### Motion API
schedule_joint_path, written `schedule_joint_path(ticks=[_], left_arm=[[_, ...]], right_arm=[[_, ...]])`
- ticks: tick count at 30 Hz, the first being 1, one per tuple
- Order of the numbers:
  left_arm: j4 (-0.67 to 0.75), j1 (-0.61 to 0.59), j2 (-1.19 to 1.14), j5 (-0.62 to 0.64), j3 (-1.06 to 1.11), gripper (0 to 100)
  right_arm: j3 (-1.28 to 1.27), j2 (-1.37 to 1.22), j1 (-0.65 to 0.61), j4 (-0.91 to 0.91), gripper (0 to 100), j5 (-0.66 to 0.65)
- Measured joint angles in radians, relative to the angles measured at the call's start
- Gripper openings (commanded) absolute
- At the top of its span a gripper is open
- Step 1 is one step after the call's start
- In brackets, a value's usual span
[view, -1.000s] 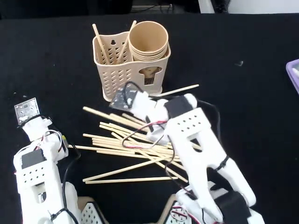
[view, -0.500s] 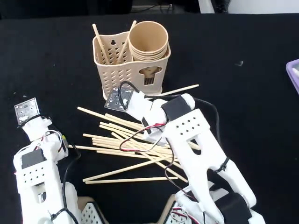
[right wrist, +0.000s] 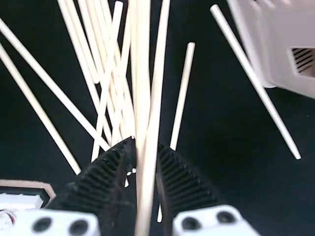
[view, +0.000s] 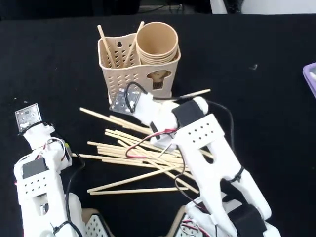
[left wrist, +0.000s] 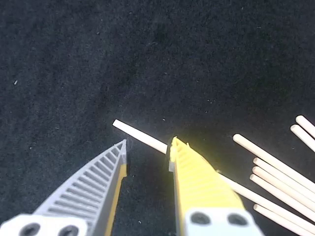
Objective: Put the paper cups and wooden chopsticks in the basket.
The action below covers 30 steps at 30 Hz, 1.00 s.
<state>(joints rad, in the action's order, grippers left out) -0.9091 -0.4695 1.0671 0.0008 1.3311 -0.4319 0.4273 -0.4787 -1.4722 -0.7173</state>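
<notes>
The beige slotted basket (view: pixel 129 74) stands at the back, with stacked paper cups (view: pixel 157 42) in one compartment and two chopsticks (view: pixel 106 45) in the other. Several loose wooden chopsticks (view: pixel 133 153) lie piled on the black table. My right gripper (view: pixel 150 127) hovers just in front of the basket, over the pile. It (right wrist: pixel 142 147) is shut on a pair of chopsticks (right wrist: pixel 142 73), whose far end (view: pixel 91 113) sticks out to the left. My left gripper (left wrist: pixel 147 145) is open low over the table at the pile's left edge, with one chopstick's tip (left wrist: pixel 140 135) between its fingers.
A purple object (view: pixel 310 74) pokes in at the table's right edge. One chopstick (view: pixel 190 95) lies alone beside the basket's base. Bare black cloth stretches to the right and far left of the pile.
My right gripper has carried its chopsticks up and to the left, closer to the basket. The left arm has stayed still.
</notes>
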Motion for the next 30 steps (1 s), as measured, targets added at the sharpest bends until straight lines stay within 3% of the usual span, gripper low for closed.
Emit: schedule_joint_path(ticks=[10, 25, 30], left_arm=[[0.000, 0.000, 0.000, 0.000, 0.000, 14], [0.000, 0.000, 0.000, 0.000, 0.000, 14], [0.000, 0.000, 0.000, 0.000, 0.000, 14]], right_arm=[[0.135, 0.000, -0.112, 0.002, 1.1, 0.095], [0.497, 0.000, -0.121, 0.005, 1.1, 0.222], [0.534, 0.000, -0.121, 0.092, 1.1, 0.290]])
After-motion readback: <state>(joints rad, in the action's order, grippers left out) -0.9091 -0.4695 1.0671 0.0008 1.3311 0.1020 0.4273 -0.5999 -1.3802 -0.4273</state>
